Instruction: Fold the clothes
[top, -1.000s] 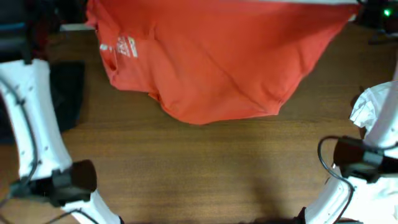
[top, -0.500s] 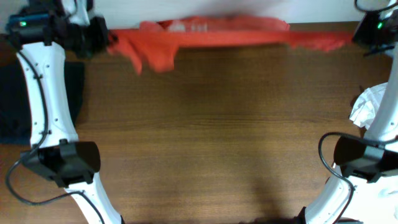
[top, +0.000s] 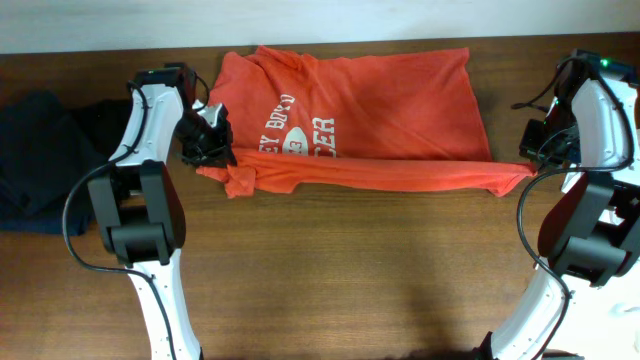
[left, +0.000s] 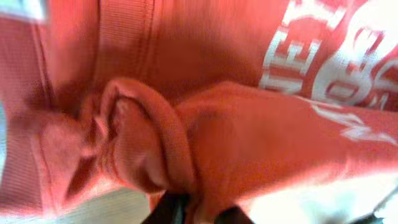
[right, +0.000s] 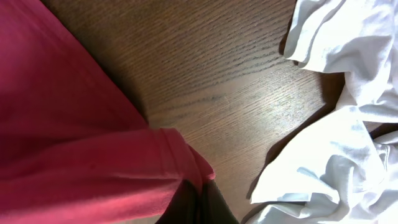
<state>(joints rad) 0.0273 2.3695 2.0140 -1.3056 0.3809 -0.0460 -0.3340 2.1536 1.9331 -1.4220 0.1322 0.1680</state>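
Note:
The red-orange T-shirt (top: 350, 110) with white lettering lies spread on the far half of the wooden table (top: 350, 260), its near edge stretched in a band between my grippers. My left gripper (top: 212, 150) is slightly open around its bunched left end; the left wrist view shows the shirt's folded cloth (left: 205, 130) between the jaws (left: 198, 214). My right gripper (top: 532, 160) is shut on the right end; the right wrist view shows the red cloth (right: 74, 155) held in the jaws (right: 200, 199) above the table.
Dark navy garments (top: 45, 165) lie in a heap at the left edge. A crumpled white shirt (right: 348, 93) lies just right of my right gripper. The arms' white links stand at both sides of the table.
The shirt was held up near the camera, then swung to the far edge, and now lies spread on the table. Both grippers have come down and nearer, still at its ends.

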